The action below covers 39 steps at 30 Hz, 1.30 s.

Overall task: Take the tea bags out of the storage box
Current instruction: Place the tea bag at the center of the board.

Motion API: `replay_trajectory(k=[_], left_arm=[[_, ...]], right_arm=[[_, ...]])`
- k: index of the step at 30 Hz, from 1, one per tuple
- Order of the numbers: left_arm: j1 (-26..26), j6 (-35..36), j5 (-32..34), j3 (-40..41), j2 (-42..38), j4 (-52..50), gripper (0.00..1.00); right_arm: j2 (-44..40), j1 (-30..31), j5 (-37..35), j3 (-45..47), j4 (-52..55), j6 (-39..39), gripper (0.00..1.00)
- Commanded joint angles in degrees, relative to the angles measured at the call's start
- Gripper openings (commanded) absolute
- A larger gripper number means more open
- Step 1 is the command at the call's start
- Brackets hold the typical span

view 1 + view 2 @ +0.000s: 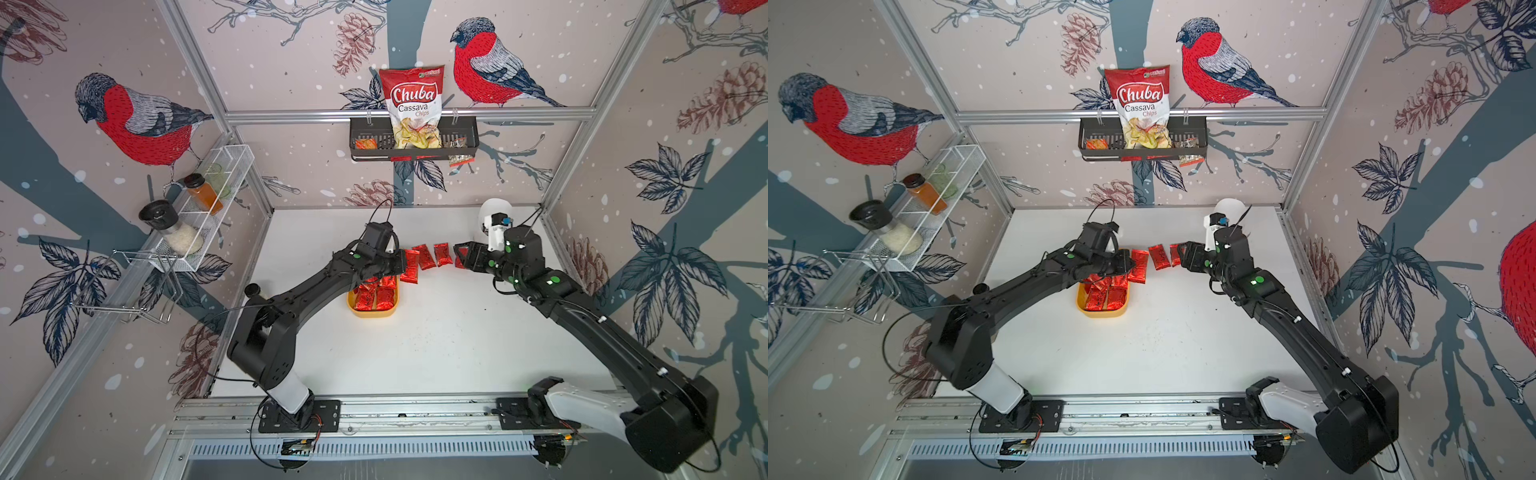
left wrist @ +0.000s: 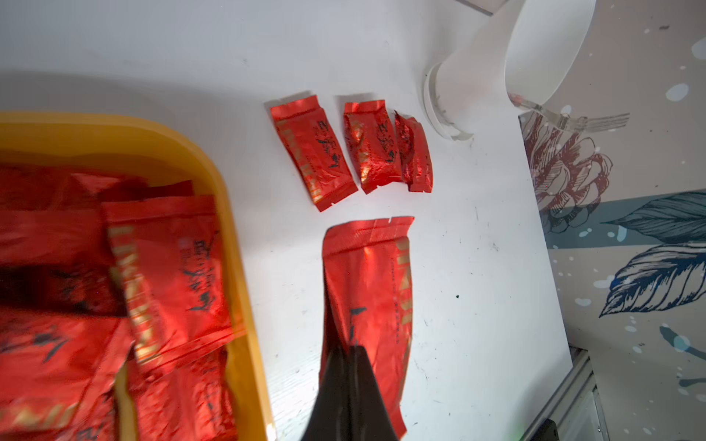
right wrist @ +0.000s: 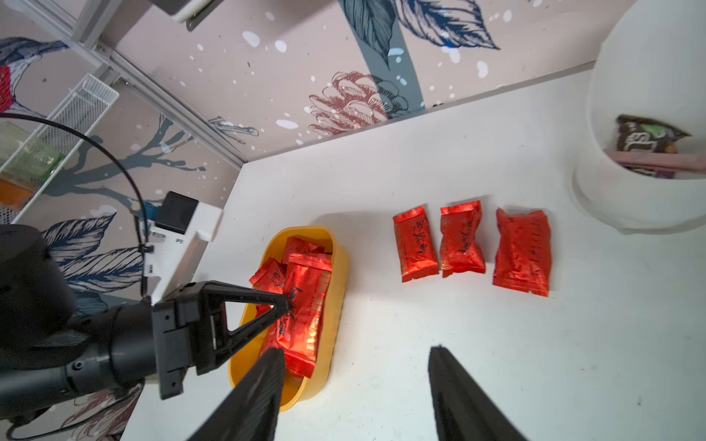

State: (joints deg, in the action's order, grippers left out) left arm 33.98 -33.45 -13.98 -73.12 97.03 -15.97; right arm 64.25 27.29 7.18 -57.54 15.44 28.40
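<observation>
Placement of one sachet. We see the left gripper (image 2: 345,366) clenched on one long edge of the held tea bag (image 2: 368,282), near its middle. The bag lies across the fingertips, so its long axis crosses the line of the fingers. It hangs clear of the storage box (image 1: 372,313), just beside the box's far right corner and over the white table (image 1: 436,340). Whether its far end touches the surface we cannot tell.

Directly ahead of that far end lies the row of three tea bags (image 2: 370,147). They sit side by side with their long axes roughly parallel to the held one. We judge that the coming move turns on this alignment: the open spot is at the box end of the row, so lowering and releasing needs little or no turn of the wrist.

The right gripper (image 3: 355,351) stands spread and empty at the opposite end of the row, well apart from the box. The left arm is therefore the nearer one to the tea bags in the box (image 1: 376,296), which are piled and overlapping.
</observation>
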Motion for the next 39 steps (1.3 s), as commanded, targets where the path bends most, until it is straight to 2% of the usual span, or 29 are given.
replay_trajectory(k=[1, 5, 13, 18, 31, 34, 39], left_arm=[[1.9, -2.8, -1.2, -3.9, 5.7, 3.8, 0.0], [5.1, -6.6, -1.7, -7.9, 13.2, 8.4, 0.0], [10.9, -11.2, -1.8, -17.3, 25.5, 11.4, 0.0], [11.4, -14.9, -3.4, -16.7, 28.5, 16.0, 0.0], [13.4, -18.6, -4.8, -15.3, 31.4, 20.4, 0.0], [13.5, -18.6, -4.8, -15.4, 31.0, 20.8, 0.23], [13.7, -16.0, -2.7, -14.3, 26.8, 18.4, 0.37]], right_arm=[[-2.4, -1.3, 0.2, 0.8, 3.0, -1.5, 0.65], [-6.1, -2.7, -0.4, 2.5, 5.1, -1.9, 0.65], [-10.5, -5.3, 0.3, 4.6, 6.9, -2.3, 0.66], [-10.8, -6.3, 1.3, 5.2, 7.1, -2.7, 0.66], [-10.8, -7.5, 2.6, 7.0, 6.2, -2.9, 0.66], [-10.8, -7.5, 2.6, 6.9, 6.1, -2.8, 0.66], [-10.2, -7.5, 3.1, 6.8, 5.6, -2.1, 0.69]])
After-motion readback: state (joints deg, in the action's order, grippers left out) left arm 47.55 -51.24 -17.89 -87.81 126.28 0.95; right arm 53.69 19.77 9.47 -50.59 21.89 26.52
